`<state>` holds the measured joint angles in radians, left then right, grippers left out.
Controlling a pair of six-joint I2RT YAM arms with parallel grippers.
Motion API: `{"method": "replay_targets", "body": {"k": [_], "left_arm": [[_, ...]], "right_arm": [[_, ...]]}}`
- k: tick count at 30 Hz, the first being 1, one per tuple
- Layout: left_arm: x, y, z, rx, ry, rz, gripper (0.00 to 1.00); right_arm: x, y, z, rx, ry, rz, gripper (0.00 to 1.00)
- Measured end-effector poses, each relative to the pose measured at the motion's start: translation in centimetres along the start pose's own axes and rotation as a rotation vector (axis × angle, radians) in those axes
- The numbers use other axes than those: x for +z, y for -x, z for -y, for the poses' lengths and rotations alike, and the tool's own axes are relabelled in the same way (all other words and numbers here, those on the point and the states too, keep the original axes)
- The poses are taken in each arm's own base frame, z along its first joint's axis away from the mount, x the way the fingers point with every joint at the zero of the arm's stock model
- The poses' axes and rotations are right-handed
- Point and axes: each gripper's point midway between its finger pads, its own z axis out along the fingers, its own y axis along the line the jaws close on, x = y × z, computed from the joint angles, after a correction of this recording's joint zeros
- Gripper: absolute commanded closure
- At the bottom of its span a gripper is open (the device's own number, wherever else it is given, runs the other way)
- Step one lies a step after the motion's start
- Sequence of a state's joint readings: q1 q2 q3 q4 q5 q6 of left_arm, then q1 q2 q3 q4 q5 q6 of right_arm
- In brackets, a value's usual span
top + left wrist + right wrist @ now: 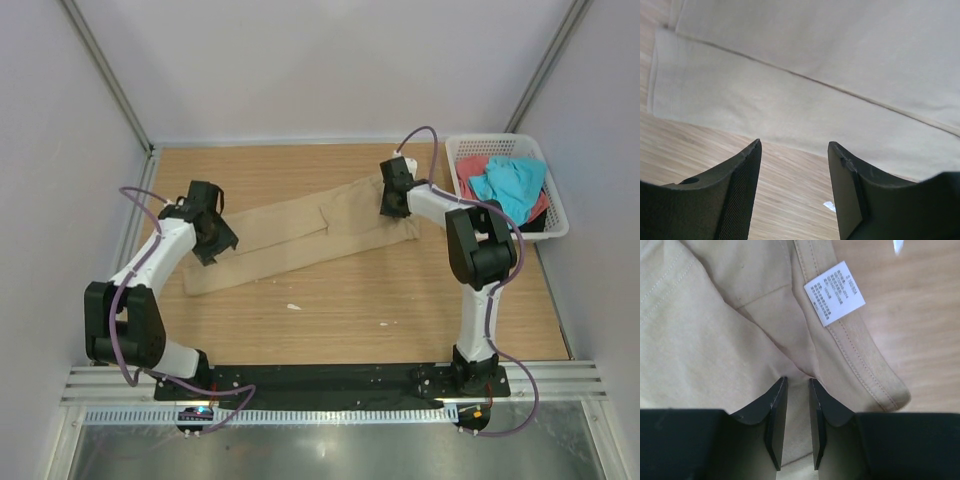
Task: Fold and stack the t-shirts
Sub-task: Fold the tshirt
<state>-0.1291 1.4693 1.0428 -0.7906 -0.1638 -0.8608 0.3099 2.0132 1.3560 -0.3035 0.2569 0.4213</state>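
The light wooden table [400,300] carries 1 tan-beige cloth t-shirt [300,235], folded into a long strip lying diagonally between the 2 arms. The white plastic lattice basket [495,145], far right, holds 1 turquoise t-shirt [510,185] and 1 coral-red t-shirt [475,168]. Left gripper [795,143]: jaws wide, empty, at the strip's left end. Right gripper [798,380]: jaws narrow, resting on tan cloth beside the white neck label [835,292].

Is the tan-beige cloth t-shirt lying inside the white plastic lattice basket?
No, the tan-beige t-shirt lies stretched across the wooden table, left of the white lattice basket.
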Motion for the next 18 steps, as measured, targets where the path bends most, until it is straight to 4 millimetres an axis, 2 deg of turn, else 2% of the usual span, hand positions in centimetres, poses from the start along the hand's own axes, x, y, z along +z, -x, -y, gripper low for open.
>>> {"method": "replay_targets", "body": {"k": [4, 9, 11, 14, 16, 18], "left_arm": [[-1.2, 1.4, 1.9, 0.038, -0.091, 0.04, 0.43], [-1.1, 0.8, 3.6, 0.113, -0.182, 0.0, 0.43], [-0.6, 0.4, 4.1, 0.136, -0.207, -0.026, 0.44], [0.1, -0.5, 5.1, 0.16, -0.251, -0.08, 0.46], [0.7, -1.5, 6.0, 0.172, -0.297, -0.129, 0.55], [1.6, -2.7, 6.7, 0.191, -0.319, -0.182, 0.57]], "right_arm": [[2.5, 3.3, -0.8, -0.054, -0.006, 0.042, 0.71], [6.0, 8.9, -1.4, -0.095, -0.011, 0.121, 0.7], [6.8, 10.6, -1.6, -0.105, -0.014, 0.137, 0.68], [6.3, 12.0, -1.3, -0.092, -0.01, 0.142, 0.64], [5.3, 12.4, -1.3, -0.072, 0.003, 0.138, 0.62], [4.0, 12.5, -1.4, -0.047, 0.015, 0.132, 0.61]]}}
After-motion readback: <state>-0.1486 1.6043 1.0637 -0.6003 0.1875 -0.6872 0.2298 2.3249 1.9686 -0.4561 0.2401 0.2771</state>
